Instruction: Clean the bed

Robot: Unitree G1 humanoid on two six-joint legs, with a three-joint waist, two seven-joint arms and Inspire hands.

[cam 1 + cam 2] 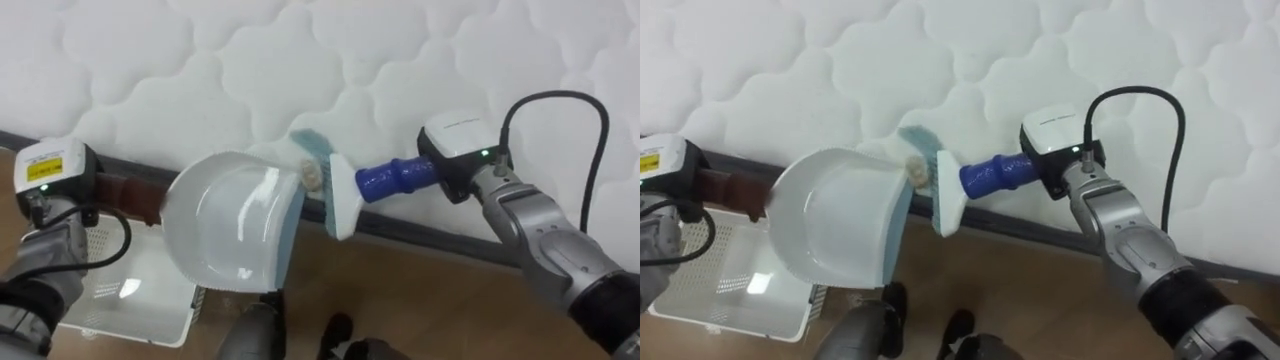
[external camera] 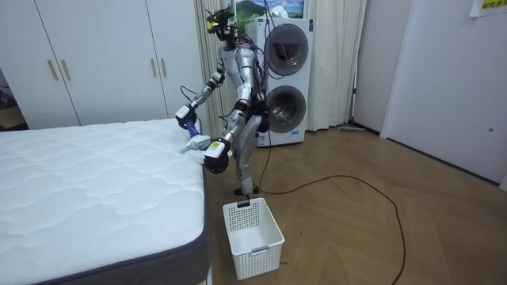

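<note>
White dustpan holds scrap at its lip.

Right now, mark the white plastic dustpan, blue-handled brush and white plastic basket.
white plastic dustpan (image 1: 228, 225): left eye view, inner scoop.
blue-handled brush (image 1: 395, 178): left eye view, blue handle.
white plastic basket (image 2: 261, 257): room view, side wall.

The mattress is white, quilted in a repeating pattern of rounded, cloud-like lobes, with a dark grey band along its near edge above the brown wooden floor. At that edge the dustpan is glossy white with a pale blue-grey lip and a dark brown handle, and just to its right the brush has a white head, teal bristles and a bright blue handle. Near on the left, the basket is white with a fine lattice of holes.
</note>
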